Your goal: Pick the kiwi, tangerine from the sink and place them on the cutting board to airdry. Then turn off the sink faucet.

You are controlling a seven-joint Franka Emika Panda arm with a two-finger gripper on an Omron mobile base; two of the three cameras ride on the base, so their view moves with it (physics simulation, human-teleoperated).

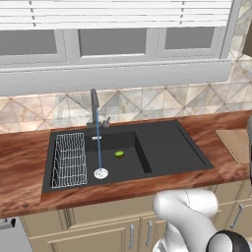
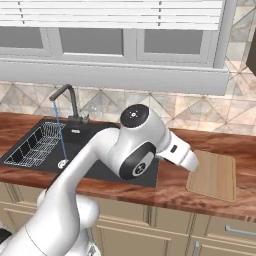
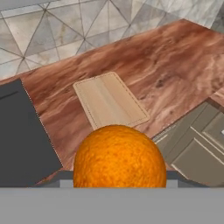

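Left base view: a black sink [image 1: 162,147] sits in a reddish wood counter [image 1: 24,167] across the middle of the frame. A wire rack [image 1: 69,160] fills the sink's left end. The dark faucet [image 1: 94,109] stands at the back rim, and a thin blue stream of water [image 1: 98,147] falls from it to the round silver drain [image 1: 101,173]. The green kiwi [image 1: 119,154] lies on the basin floor, just right of the stream. At the right edge, part of the tan board [image 1: 238,142] shows on the counter.

Right base view: the white arm [image 2: 125,150] crosses the centre of the frame and hides part of the sink. The faucet and its stream are at the left, with the rack below them. The board lies flat on the counter at the lower right, apart from the sink.

Hand view: the tangerine [image 3: 119,157] looms large at the bottom centre, pinched in the gripper [image 3: 119,181], whose fingertips show on either side of the fruit. Beyond it, in the middle of the frame, lies the board, with the sink's dark edge at the left.
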